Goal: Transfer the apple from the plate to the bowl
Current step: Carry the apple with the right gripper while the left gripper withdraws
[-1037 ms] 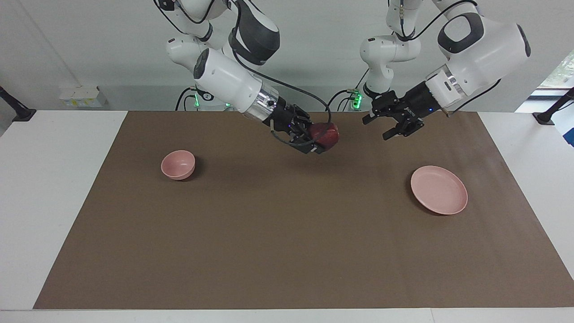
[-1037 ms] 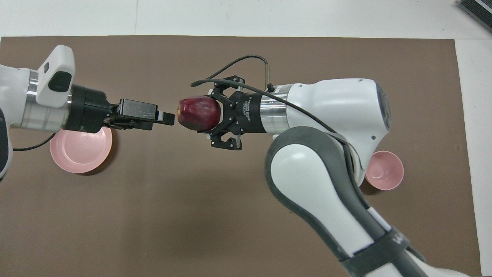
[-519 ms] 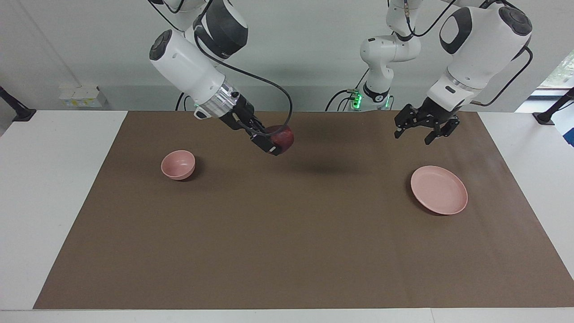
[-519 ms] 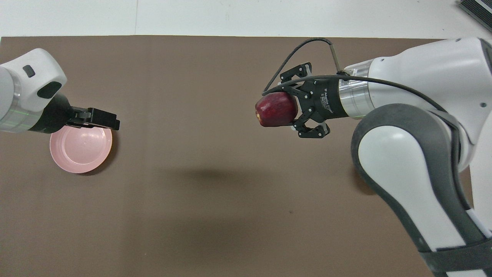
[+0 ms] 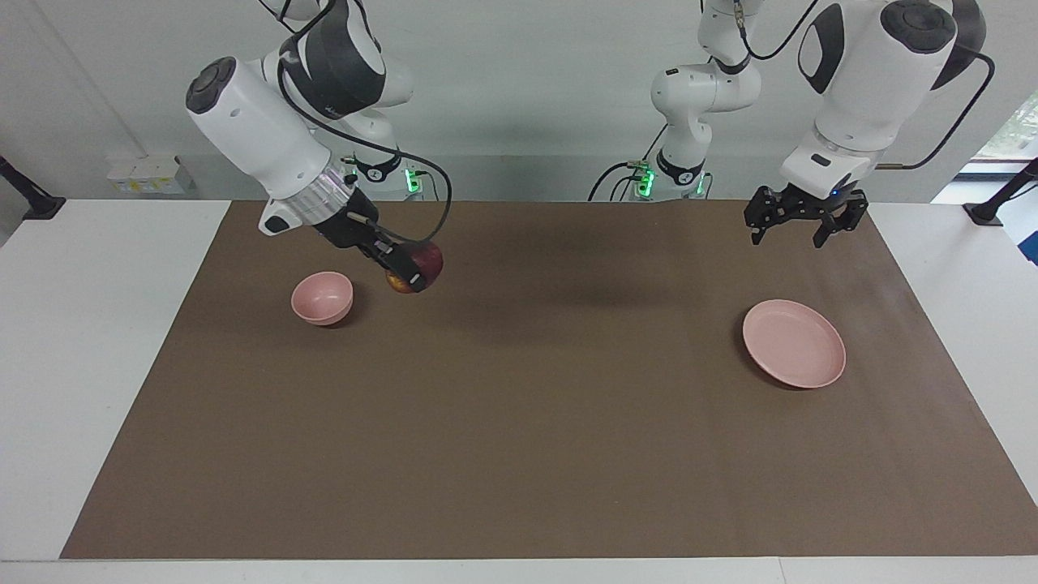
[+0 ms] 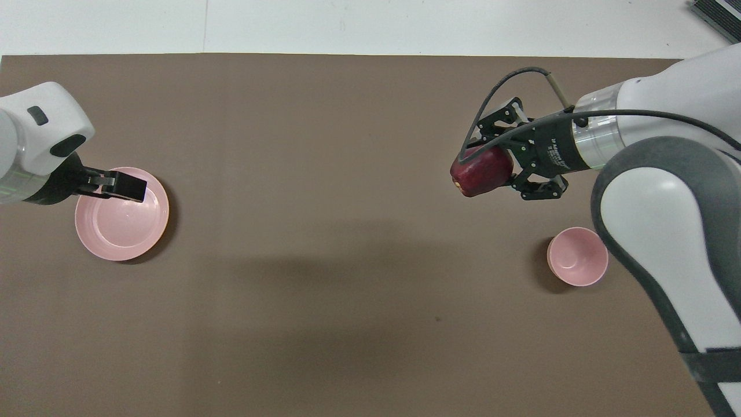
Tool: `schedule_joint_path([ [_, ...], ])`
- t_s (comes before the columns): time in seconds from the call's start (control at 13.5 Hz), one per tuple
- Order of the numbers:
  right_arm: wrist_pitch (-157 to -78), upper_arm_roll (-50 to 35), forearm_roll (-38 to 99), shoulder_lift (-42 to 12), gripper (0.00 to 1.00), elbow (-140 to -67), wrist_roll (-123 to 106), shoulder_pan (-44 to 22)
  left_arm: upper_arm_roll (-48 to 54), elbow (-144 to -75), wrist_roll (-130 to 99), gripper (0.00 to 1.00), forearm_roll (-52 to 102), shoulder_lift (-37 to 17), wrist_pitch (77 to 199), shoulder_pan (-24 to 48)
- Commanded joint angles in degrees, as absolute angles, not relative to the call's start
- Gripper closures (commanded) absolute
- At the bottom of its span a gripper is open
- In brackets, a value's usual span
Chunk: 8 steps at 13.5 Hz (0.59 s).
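While the right hand (image 5: 412, 272) clamps the apple (image 5: 423, 264), the left hand (image 5: 799, 226) hangs spread.

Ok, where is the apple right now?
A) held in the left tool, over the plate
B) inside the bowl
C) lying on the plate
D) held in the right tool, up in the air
D: the right tool is shut on the apple, up beside the bowl; nothing lies on the plate, and the left tool is open, holding nothing.

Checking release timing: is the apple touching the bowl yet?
Apart. The facing view shows the apple held in the right gripper above the mat, with bare mat between it and the bowl; the overhead view shows the same gap.
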<state>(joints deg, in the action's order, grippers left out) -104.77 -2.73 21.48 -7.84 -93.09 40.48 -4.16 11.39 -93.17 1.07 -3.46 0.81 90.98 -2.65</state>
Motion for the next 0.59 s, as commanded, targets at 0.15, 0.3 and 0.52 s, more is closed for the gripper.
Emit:
schedule_joint_path([
  [0.15,-101.9,-3.4,6.6,-4.9,1.0,-96.1,25.8,-2.8,10.6,-88.1,1.4,0.0,-4.0,1.1,87.5,-3.3],
  [0.3,-104.9,-3.4,-0.1,-2.7,1.0,-100.4,23.6,-3.0,10.5,-88.3,1.4,0.0,-1.2,1.1,87.7,-4.4],
  [0.52,-114.4,-3.3,-4.0,2.3,1.0,-111.1,22.2,-2.9,10.7,-88.2,0.9,0.0,0.2,1.2,87.1,-4.3],
])
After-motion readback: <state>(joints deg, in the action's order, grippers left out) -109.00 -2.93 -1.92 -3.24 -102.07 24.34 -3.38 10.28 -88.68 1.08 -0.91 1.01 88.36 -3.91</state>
